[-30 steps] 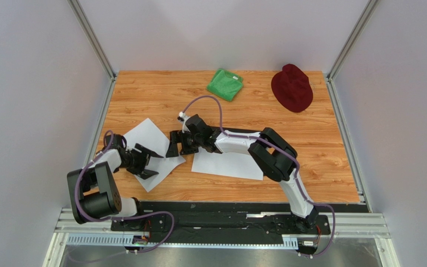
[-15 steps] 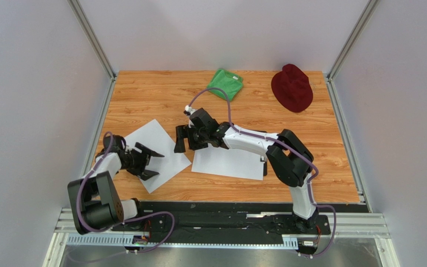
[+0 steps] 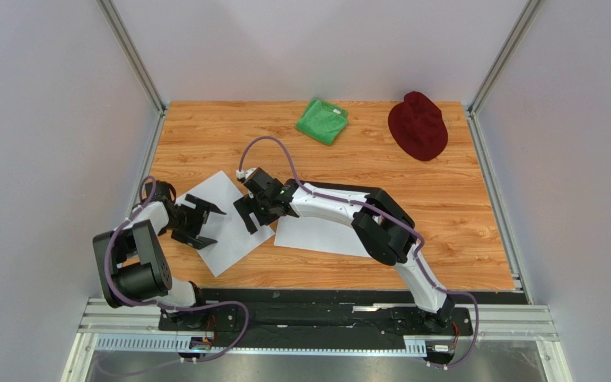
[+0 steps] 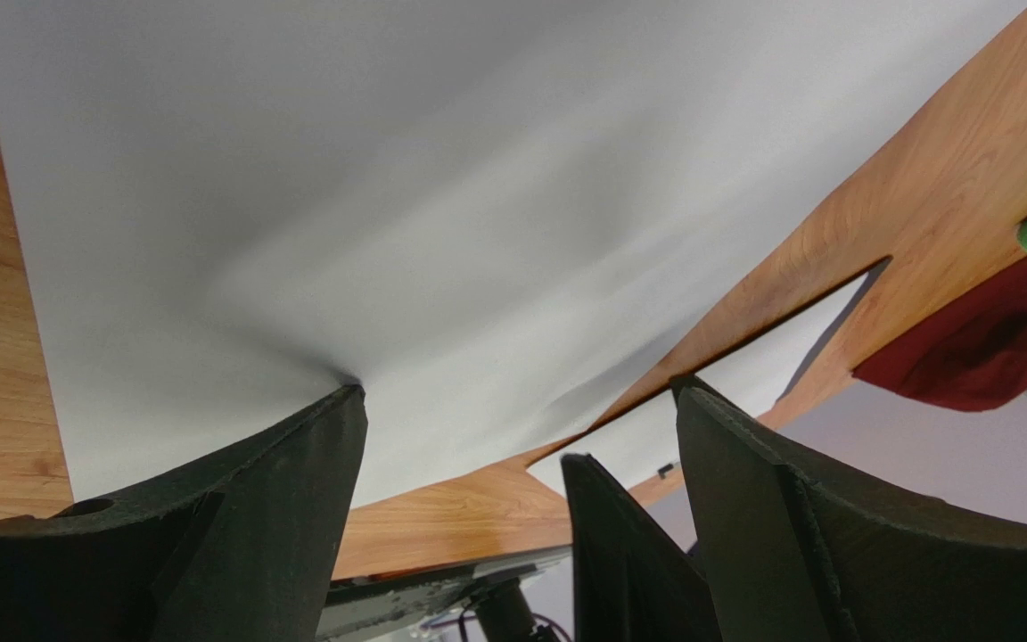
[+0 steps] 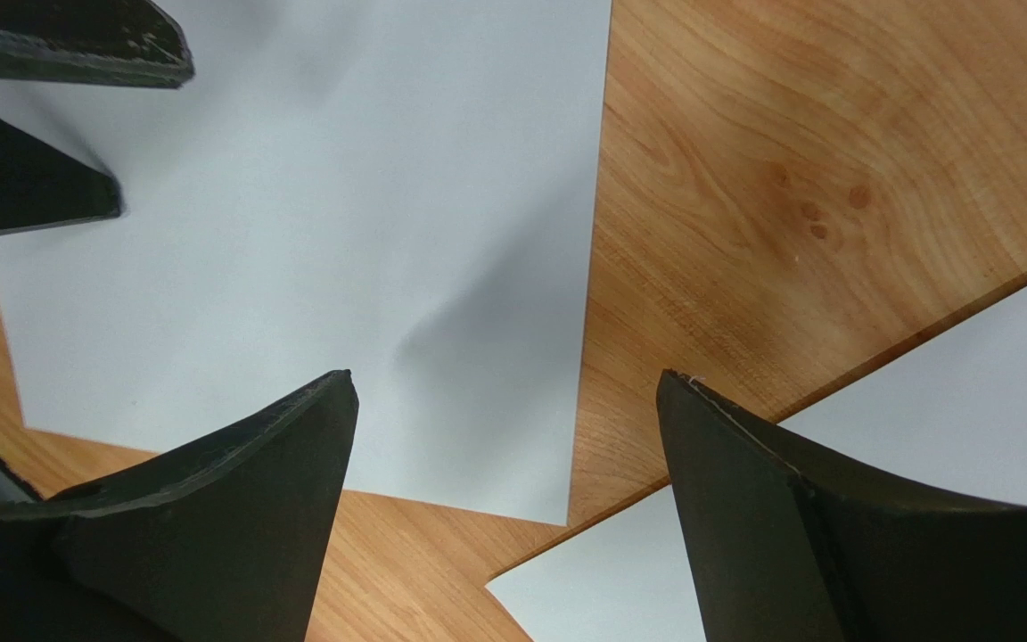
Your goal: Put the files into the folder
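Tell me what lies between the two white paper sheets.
Only bare wooden table separates the left sheet and the right sheet, seen in the right wrist view.

No readable text or labels anywhere

On the near half of the table (image 3: 205, 135) the left sheet (image 3: 225, 245) and the right sheet (image 3: 317, 236) lie side by side, apart. The left gripper (image 3: 205, 227) hangs over the left sheet's left part, and the right gripper (image 3: 245, 217) over its right edge. Far behind lie the cloth (image 3: 322, 120) and, to its right, the hat (image 3: 418, 125).
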